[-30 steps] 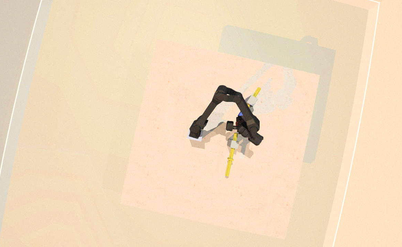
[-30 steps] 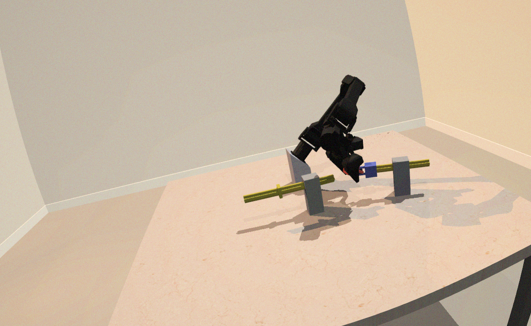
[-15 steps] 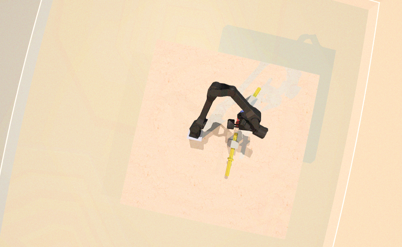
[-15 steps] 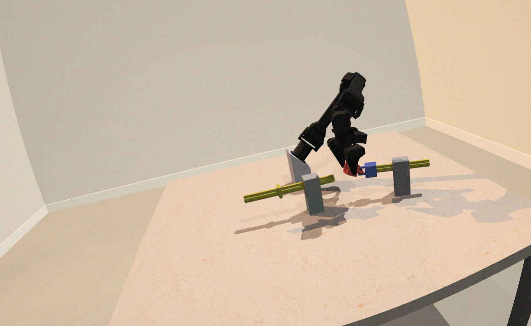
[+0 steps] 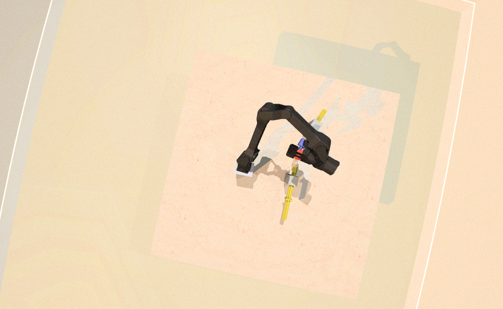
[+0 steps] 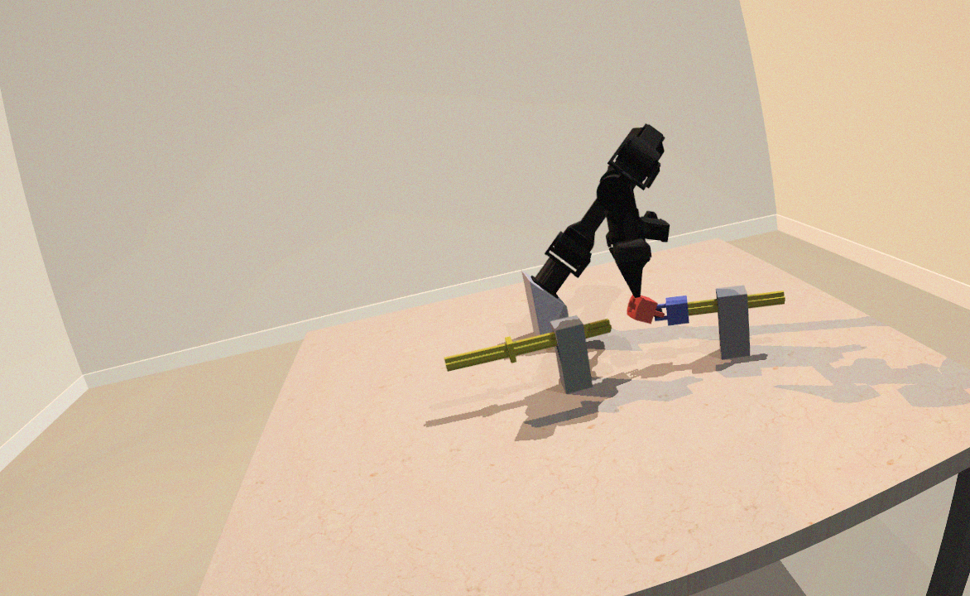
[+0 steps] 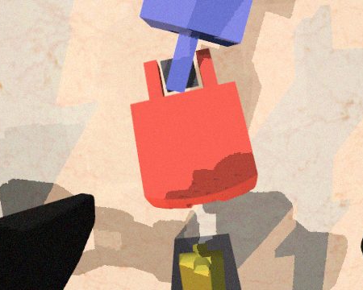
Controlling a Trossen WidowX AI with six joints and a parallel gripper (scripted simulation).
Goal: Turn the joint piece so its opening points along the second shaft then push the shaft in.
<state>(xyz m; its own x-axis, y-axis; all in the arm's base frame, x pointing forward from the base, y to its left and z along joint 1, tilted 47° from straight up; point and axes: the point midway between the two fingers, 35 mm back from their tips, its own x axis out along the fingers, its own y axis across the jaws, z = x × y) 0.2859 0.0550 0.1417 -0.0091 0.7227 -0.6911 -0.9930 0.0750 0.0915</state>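
Observation:
The red joint piece hangs by its hinge on the blue fork. Its opening faces roughly toward the second shaft, with a gap between them. In the exterior view the piece looks tilted against that shaft's line. The yellow second shaft passes through its grey block and has a collar on the outer side. My gripper is open and empty, just above the red piece; its fingers stand wide at both sides of the wrist view.
The first shaft runs through the other grey block, behind the fork. The arm's base plate stands to one side of the shafts. The table edge shows in the exterior view.

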